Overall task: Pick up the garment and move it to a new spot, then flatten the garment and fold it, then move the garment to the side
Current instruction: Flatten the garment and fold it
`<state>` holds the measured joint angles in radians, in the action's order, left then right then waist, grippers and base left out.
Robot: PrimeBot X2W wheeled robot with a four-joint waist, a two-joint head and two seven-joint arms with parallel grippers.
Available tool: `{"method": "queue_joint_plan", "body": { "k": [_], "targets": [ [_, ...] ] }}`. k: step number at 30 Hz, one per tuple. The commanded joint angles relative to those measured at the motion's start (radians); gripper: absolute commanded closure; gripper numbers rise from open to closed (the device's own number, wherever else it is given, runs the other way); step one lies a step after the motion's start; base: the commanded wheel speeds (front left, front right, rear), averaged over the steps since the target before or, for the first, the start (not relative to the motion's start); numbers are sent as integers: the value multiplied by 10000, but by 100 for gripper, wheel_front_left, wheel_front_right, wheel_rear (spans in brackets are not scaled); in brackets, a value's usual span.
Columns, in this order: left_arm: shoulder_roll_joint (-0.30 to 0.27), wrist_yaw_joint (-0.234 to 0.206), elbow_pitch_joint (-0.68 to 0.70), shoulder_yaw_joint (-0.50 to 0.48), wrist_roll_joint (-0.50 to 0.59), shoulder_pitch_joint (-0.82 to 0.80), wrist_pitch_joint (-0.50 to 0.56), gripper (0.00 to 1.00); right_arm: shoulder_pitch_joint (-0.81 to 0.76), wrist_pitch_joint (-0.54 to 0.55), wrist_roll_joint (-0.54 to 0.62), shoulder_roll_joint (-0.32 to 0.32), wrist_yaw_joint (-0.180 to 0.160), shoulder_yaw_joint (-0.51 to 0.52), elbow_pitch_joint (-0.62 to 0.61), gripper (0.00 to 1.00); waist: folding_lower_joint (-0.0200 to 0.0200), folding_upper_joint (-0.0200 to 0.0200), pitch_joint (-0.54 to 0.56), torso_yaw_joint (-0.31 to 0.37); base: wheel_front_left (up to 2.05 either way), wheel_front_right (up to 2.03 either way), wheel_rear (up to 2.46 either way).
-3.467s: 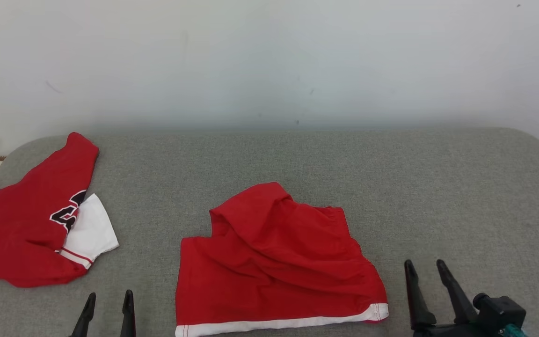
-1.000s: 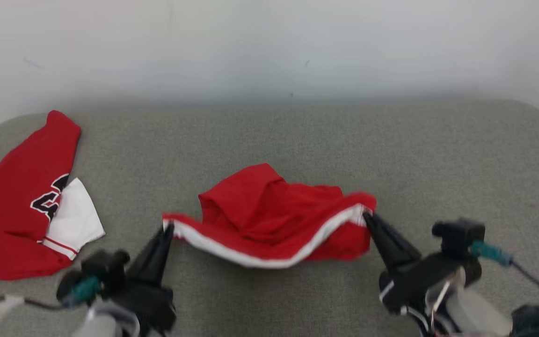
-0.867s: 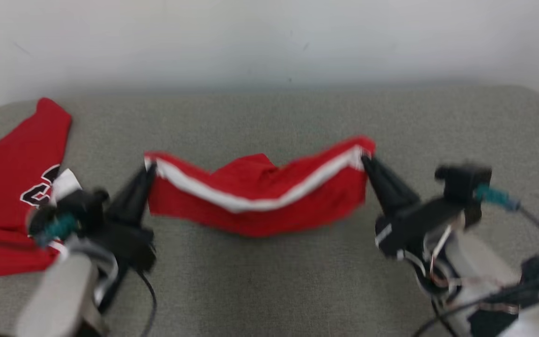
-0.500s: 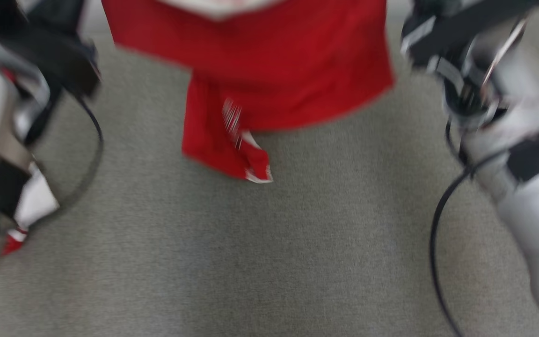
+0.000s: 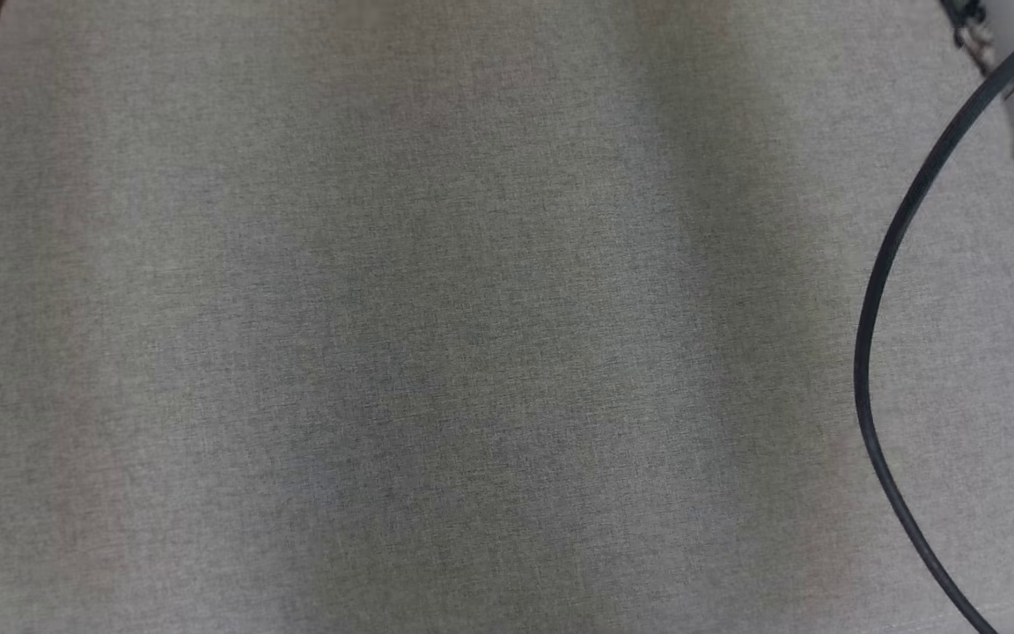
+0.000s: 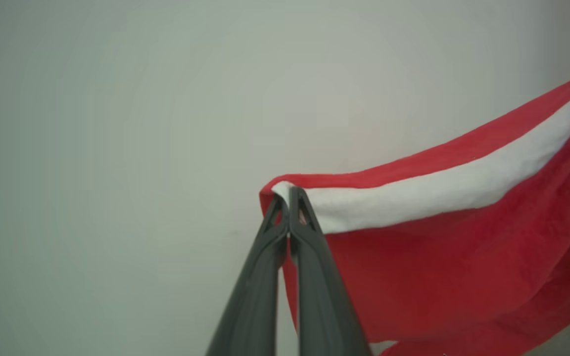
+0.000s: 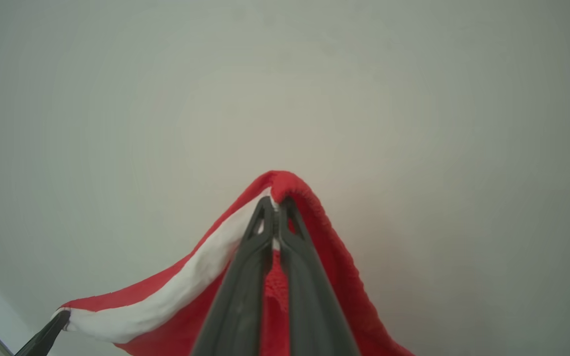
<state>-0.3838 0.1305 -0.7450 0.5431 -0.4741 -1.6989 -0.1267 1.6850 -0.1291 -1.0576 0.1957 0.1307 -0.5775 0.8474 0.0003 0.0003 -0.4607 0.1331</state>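
Left gripper (image 6: 289, 194) and right gripper (image 7: 275, 202) each pinch shut on a corner of the red garment (image 6: 438, 267), its white-banded edge apparently sagging between them.

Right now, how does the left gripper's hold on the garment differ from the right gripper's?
The left gripper pinches the end of the white band, with the garment trailing to one side; the right gripper pinches under a red peak, with cloth falling on both sides of its fingers. Both are shut on the same banded edge.
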Motion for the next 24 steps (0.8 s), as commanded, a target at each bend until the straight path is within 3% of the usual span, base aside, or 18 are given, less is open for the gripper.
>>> {"method": "queue_joint_plan", "body": {
  "k": [1,6,13,24],
  "targets": [
    [40,-8,-141,24,-161,-298,-149,100,144,-129,23,-26,0,-131,101,100,-3,-3,-54,12,0,0,0],
    [345,-8,-619,346,-310,-730,-387,100,439,-343,77,272,0,-632,461,100,-3,-3,-181,-182,0,0,0],
    [168,-8,-1265,917,-744,-453,-675,100,88,-41,-376,467,0,-1412,674,100,-3,-3,-681,-270,0,0,0],
    [-275,-8,-1280,1320,-1357,1037,-1289,100,-1200,227,-1206,811,0,-2927,-568,100,-3,-3,-520,-64,0,0,0]
  ]
}}
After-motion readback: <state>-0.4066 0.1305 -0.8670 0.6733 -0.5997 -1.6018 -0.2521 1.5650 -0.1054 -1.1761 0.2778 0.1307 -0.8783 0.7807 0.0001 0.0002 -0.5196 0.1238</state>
